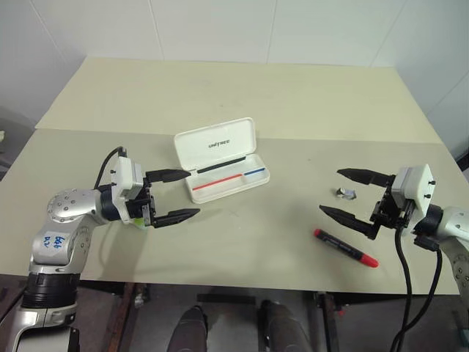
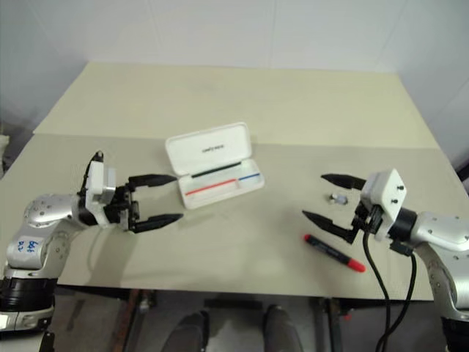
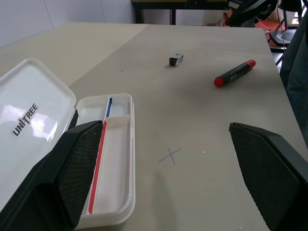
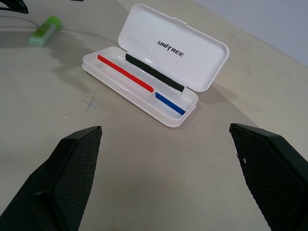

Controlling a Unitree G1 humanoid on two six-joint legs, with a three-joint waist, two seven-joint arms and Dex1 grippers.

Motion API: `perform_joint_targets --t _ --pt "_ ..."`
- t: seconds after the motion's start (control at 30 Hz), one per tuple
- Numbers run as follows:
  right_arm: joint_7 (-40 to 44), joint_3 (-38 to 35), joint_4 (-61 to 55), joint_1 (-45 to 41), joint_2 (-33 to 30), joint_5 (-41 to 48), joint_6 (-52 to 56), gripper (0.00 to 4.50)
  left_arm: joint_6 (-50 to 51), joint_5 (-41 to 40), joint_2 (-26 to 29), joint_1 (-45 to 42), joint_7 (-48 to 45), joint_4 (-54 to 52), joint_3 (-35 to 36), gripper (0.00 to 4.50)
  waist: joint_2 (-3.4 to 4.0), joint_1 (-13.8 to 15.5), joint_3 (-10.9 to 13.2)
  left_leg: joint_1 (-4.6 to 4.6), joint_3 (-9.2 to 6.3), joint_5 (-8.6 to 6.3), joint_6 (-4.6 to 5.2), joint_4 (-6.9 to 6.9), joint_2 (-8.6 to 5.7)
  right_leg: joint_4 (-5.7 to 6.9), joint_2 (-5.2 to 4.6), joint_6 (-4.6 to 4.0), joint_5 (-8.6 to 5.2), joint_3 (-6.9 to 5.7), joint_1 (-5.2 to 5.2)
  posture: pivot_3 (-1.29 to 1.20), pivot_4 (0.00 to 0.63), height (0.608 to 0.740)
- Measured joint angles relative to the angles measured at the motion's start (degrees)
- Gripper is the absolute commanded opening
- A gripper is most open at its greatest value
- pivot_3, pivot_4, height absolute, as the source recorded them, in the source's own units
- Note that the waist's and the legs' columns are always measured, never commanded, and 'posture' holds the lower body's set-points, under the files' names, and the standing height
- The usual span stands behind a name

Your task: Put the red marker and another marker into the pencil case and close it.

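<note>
Left gripper (image 1: pixel 180 196): jaws spread wide, nothing between them, hovering over the tabletop (image 1: pixel 242 95) and pointing toward the pencil case (image 1: pixel 222 160), near its left end. Right gripper (image 1: pixel 350 193): jaws likewise spread wide and empty, pointing inward toward the middle of the tabletop.

Red marker (image 1: pixel 345 247) lies flat on the tabletop just in front of the right gripper's lower finger, red cap end toward the near edge. Small silvery metal object (image 1: pixel 345 193) sits between the right gripper's two fingers in the head view, resting on the tabletop.

Lime-green highlighter (image 4: pixel 44 31) lies on the tabletop by the left gripper, well apart from the case; in the head view a sliver of green peeks out under the left wrist.

Pencil case at centre, lid raised and tilted back, "UNITREE" lettering showing. Tray holds no markers; printed red and blue stripe inside. Faint pencilled cross (image 3: pixel 169 155) on the tabletop in front of the case.
</note>
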Motion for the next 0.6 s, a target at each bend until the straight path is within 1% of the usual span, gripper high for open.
perform_joint_targets --t 0.1,0.37,0.4,0.43,0.5,0.53,0.57,0.6 --pt "-0.35 0.01 -0.02 -1.17 0.01 -0.03 0.07 4.47 0.15 1.17 -0.34 -2.19 0.52 0.65 -1.61 4.39 0.0 0.09 0.0 0.0 -0.01 0.01 0.01 0.03 0.0 0.01 0.0 0.0 0.0 0.0 0.0 0.0 0.15 0.74" --pt "-1.03 0.61 -0.04 -2.02 0.43 -0.26 0.06 4.47 0.66 2.97 -0.46 -4.43 0.42 0.89 -5.41 4.39 0.0 -0.05 0.0 0.01 -0.01 0.01 0.01 0.01 0.0 0.02 0.01 0.16 0.09 0.0 0.01 0.0 0.15 0.74" --pt "-1.34 0.75 -0.04 -2.32 0.68 -0.43 0.03 4.5 0.29 3.44 -0.58 -4.67 0.39 1.29 -5.98 4.01 0.0 -0.06 0.0 0.01 -0.01 0.01 0.01 0.01 0.0 0.03 0.01 0.16 0.09 0.0 0.01 0.0 0.15 0.74" --pt "-1.62 0.85 -0.04 -2.55 1.04 -0.51 -0.04 4.5 0.1 3.77 -0.93 -5.01 0.49 2.24 -6.37 3.8 0.0 -0.03 0.0 0.02 -0.01 0.01 0.01 0.01 0.0 0.05 0.01 0.16 0.09 0.0 0.01 0.0 0.15 0.74" --pt "-2.13 1.02 -0.38 -2.7 1.76 -0.56 -0.11 4.5 -0.16 4.5 -1.4 -5.12 0.85 3.56 -6.77 3.21 0.0 -0.01 0.0 0.01 -0.01 0.01 0.01 0.01 0.0 0.06 0.01 0.16 0.09 0.0 0.01 0.0 0.15 0.74" --pt "-2.37 1.09 -0.72 -2.7 2.04 -0.56 -0.11 4.5 -0.17 4.88 -1.62 -5.17 1.17 4.31 -6.88 2.9 0.0 0.0 0.0 0.01 -0.01 0.01 0.01 0.01 0.0 0.05 0.01 0.16 0.09 0.0 0.01 0.0 0.15 0.74" --pt "-2.81 1.16 -1.25 -2.7 2.32 -0.59 -0.09 4.5 -0.2 5.04 -1.64 -5.16 1.18 4.98 -6.89 2.49 0.0 -0.01 0.0 0.01 -0.01 0.01 0.01 0.01 0.0 0.05 0.01 0.16 0.09 0.0 0.01 0.0 0.15 0.74" --pt "-3.06 1.26 -1.69 -2.69 2.44 -0.59 -0.09 4.5 -0.24 5.52 -1.71 -5.17 1.31 5.3 -6.99 2.23 0.0 0.0 0.0 0.0 -0.01 0.01 0.01 0.01 0.0 0.05 0.01 0.17 0.09 0.0 0.0 0.0 0.15 0.74"
